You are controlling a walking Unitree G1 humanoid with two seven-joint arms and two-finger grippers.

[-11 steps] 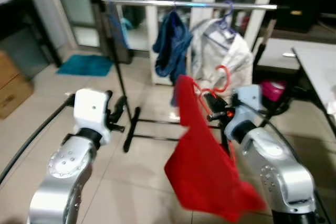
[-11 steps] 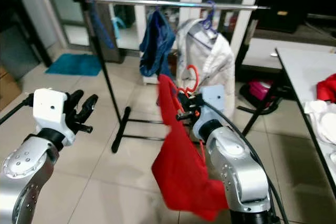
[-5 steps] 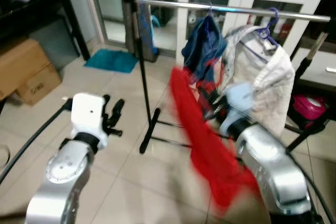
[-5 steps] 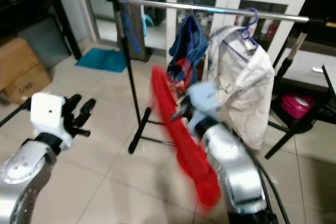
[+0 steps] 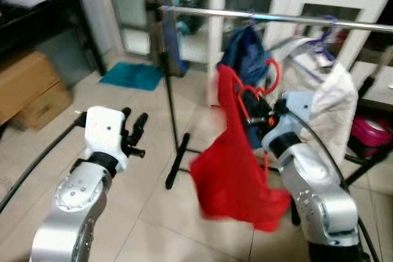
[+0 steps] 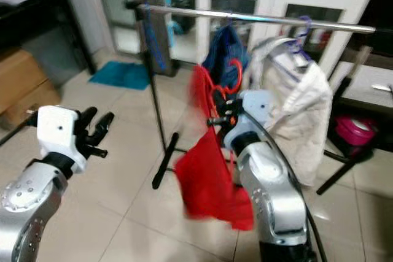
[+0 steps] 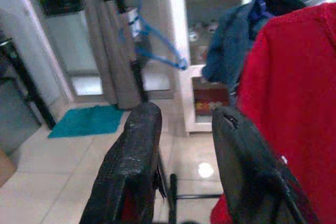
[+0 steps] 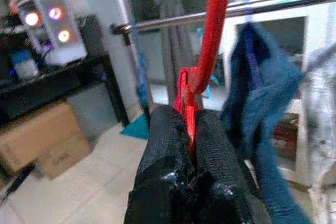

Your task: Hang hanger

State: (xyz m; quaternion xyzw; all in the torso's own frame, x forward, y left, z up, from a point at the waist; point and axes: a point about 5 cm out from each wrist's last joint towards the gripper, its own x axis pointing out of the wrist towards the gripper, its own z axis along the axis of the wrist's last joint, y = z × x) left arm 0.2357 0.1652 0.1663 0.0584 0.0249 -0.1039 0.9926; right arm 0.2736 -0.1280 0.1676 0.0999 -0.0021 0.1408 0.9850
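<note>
We have the right gripper pressed tight on the red hanger at its neck, fingers pinching just below the hook, so the hook rises clear above the fingers and is free to catch the rail. The red garment drapes down below the gripper (blurred, so its folds are hard to read). The hanger's long axis runs roughly upright, hook uppermost and curling toward the rail, which lies above and beyond the fingertips. The hook sits short of the bar, not yet over it. Our left gripper hovers apart, fingers spread, holding nothing.
</note>
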